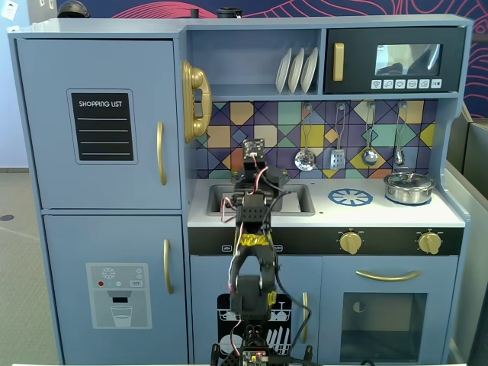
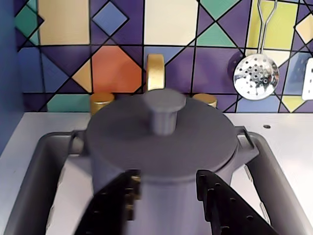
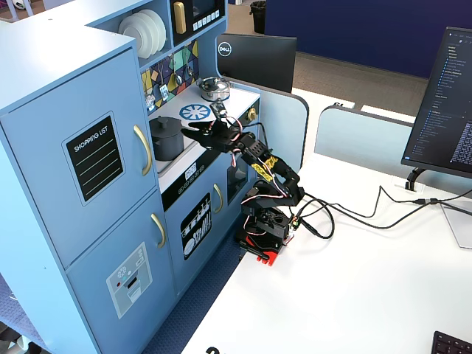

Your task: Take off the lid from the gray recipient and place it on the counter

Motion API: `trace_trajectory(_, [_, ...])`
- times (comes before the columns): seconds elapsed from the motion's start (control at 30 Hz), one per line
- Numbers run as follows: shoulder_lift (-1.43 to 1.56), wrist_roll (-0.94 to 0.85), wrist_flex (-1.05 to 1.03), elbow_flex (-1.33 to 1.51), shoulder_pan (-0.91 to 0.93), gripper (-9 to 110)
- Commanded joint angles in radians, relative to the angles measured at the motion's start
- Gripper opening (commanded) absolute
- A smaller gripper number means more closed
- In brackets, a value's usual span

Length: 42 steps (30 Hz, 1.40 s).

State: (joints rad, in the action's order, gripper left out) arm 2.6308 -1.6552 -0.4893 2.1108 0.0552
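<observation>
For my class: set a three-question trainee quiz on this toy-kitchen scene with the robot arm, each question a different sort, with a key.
1. True or false: the lid is still on the gray recipient.
2. The gray recipient stands: A) on the burner B) in the sink C) on a shelf.
3. Fill in: the gripper is ____, with its fingers in front of the recipient.

Key: 1 true; 2 B; 3 open.

arm (image 3: 267, 177) stretched forward and low; end effector (image 2: 166, 196) level, its 2 fingers (image 2: 222, 205) spread apart
</observation>
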Motion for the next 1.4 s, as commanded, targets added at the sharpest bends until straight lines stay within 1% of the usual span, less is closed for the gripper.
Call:
trace_trajectory(0.0, [-0.091, 0.018, 0.098, -0.095, 0.005, 12])
trace_trajectory(0.33, [-0.275, 0.067, 0.193, -0.183, -0.003, 13])
trace_trajectory(1.0, [-0.552, 0.080, 0.334, -0.314, -0.021, 10])
trace_trajectory(1.1, [-0.580, 0.078, 0.339, -0.330, -0.023, 8])
trace_trajectory(1.2, [-0.588, 0.072, 0.347, -0.333, -0.028, 1])
trace_trajectory(1.37, [-0.588, 0.083, 0.382, -0.347, -0.025, 0])
